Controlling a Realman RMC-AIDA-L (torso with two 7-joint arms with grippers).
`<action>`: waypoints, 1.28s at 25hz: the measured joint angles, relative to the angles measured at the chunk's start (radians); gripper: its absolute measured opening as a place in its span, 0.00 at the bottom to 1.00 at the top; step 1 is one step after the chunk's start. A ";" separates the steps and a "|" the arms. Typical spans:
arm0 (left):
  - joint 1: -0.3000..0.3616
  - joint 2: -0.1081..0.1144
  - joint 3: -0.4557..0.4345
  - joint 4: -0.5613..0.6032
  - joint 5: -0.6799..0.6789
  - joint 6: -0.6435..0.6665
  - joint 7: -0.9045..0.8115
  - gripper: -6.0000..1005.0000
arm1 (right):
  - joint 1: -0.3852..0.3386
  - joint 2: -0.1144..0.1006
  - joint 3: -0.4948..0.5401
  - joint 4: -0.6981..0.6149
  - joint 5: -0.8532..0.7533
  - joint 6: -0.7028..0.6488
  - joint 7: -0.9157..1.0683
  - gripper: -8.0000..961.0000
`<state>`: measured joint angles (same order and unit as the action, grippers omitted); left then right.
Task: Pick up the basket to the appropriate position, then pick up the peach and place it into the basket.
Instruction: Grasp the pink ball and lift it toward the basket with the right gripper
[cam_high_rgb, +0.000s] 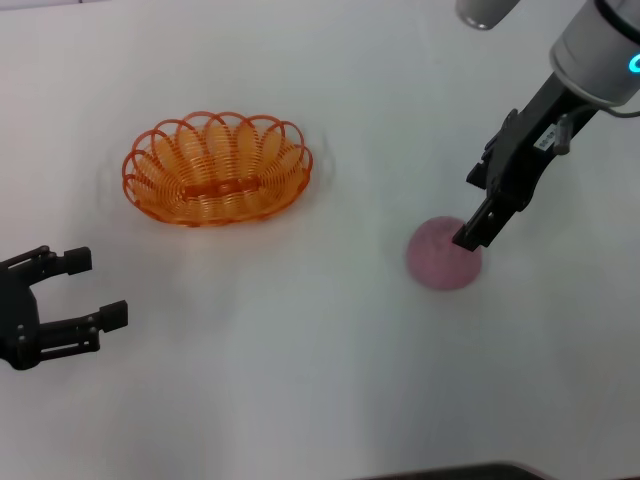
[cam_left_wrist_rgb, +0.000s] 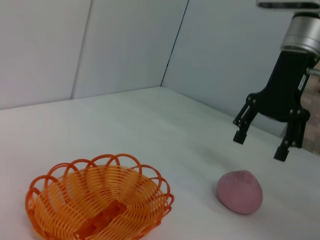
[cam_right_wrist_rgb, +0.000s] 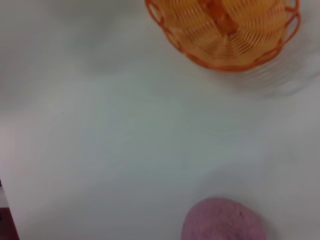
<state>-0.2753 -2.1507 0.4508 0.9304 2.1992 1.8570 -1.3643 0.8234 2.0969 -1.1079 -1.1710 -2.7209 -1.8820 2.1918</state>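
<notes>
Half-hidden peach (cam_high_rgb: 438, 260) under spread right hand (cam_left_wrist_rgb: 261, 144), basket (cam_high_rgb: 217, 168) apart

We are seeing the basket (cam_high_rgb: 217, 168) sitting on the table (cam_high_rgb: 330, 340) at our left, the peach (cam_high_rgb: 440, 258) lying well apart to its right and nearer us, outside the basket.

Head view overhead; both wrist views lower (sharing basket (cam_high_rgb: 217, 168) and peach (cam_high_rgb: 443, 255)).
</notes>
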 joint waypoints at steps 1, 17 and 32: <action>0.001 0.000 -0.001 0.000 0.000 0.001 0.001 0.89 | 0.000 0.000 -0.006 0.013 0.001 0.010 0.001 0.97; 0.008 -0.006 0.000 -0.001 0.000 0.009 0.002 0.89 | 0.012 -0.002 -0.058 0.170 0.038 0.134 0.004 0.93; 0.013 -0.008 0.000 -0.003 0.001 0.010 0.003 0.89 | 0.017 -0.005 -0.081 0.195 0.038 0.149 0.000 0.42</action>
<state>-0.2622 -2.1583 0.4510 0.9270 2.2002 1.8670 -1.3616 0.8406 2.0923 -1.1892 -0.9755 -2.6829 -1.7329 2.1921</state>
